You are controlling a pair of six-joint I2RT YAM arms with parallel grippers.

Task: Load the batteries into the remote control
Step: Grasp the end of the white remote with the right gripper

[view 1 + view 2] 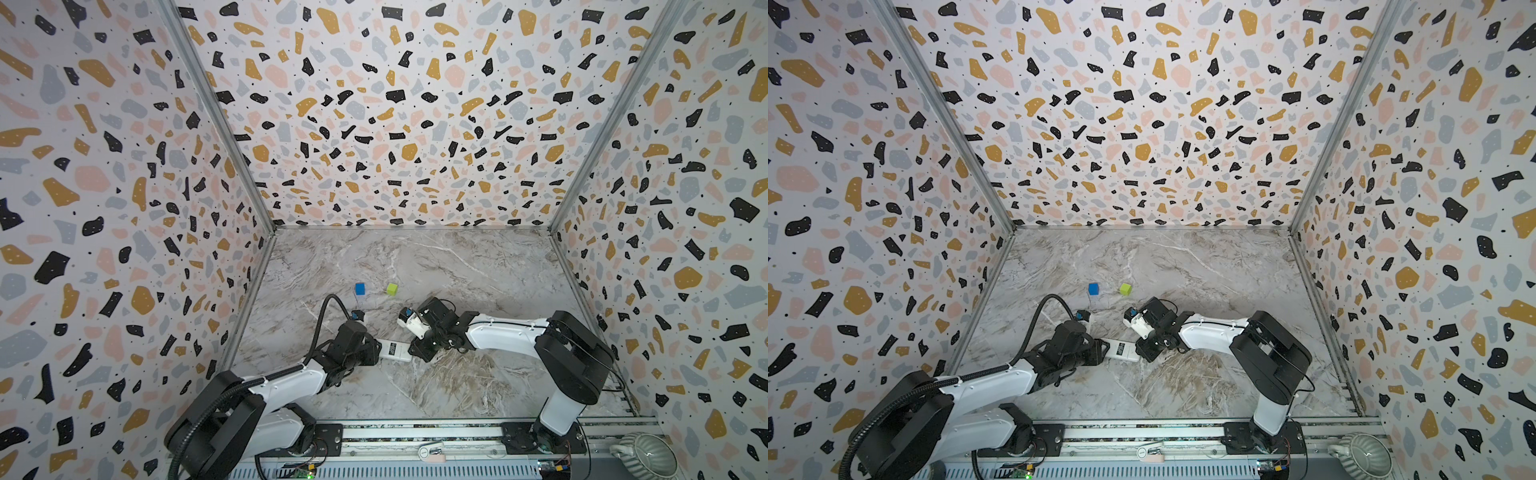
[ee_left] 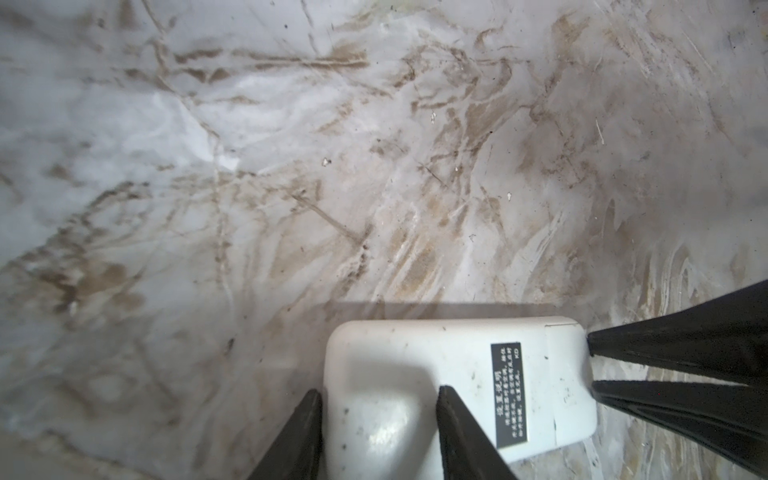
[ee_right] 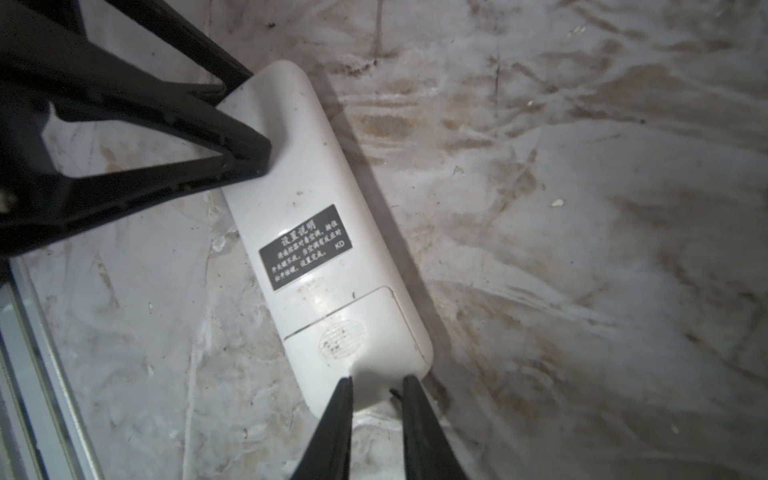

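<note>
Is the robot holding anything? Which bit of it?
The remote control, lying back up. The left gripper straddles its plain end, one finger on the back; a true clamp cannot be told. The right gripper only touches the battery-cover end.

The remote control (image 1: 392,350) lies flat on the marble counter (image 1: 457,270), near the front middle, plain white back upward, its length running crosswise. A black label (image 3: 305,247) with white print sits mid-back. The battery cover (image 3: 353,328), with a ribbed oval patch, is in place at the right-hand end in both top views.
</note>
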